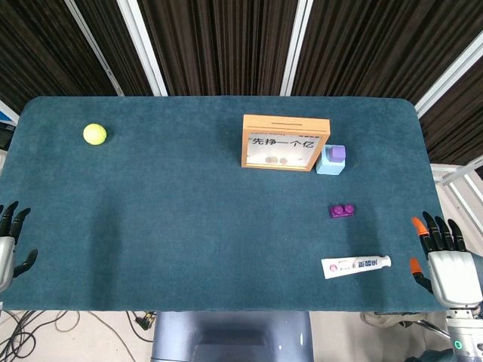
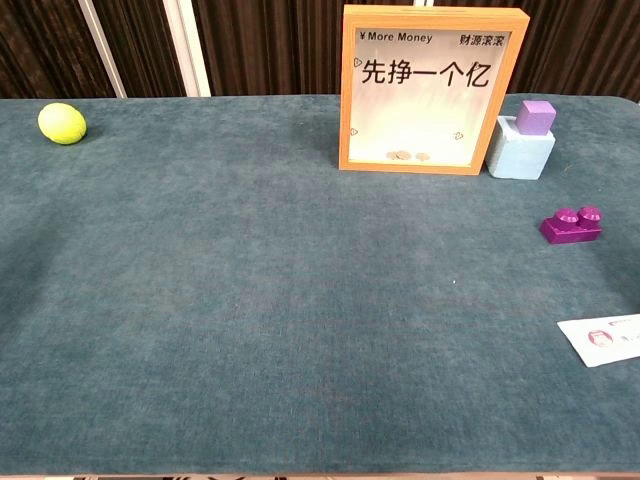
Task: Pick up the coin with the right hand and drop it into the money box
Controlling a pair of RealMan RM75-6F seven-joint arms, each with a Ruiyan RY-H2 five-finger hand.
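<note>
The wooden-framed money box [image 1: 285, 142] is standing upright at the table's [image 1: 189, 219] one o'clock, its long axis running nine to three, glass front facing six, coins [image 2: 405, 156] lying inside at the bottom. The right hand [image 1: 445, 260] is hovering empty at four o'clock, fingers apart; the left hand [image 1: 9, 245] likewise at eight. Dark slatted panels are lining the wall behind.

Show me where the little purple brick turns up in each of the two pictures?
Head view: the purple brick lies right of centre, below the money box and above the toothpaste tube.
Chest view: the brick sits near the right edge, below the blue block.
Shared landmark: the wooden money box; in both views the brick is nearer the camera than it and to its right.
</note>
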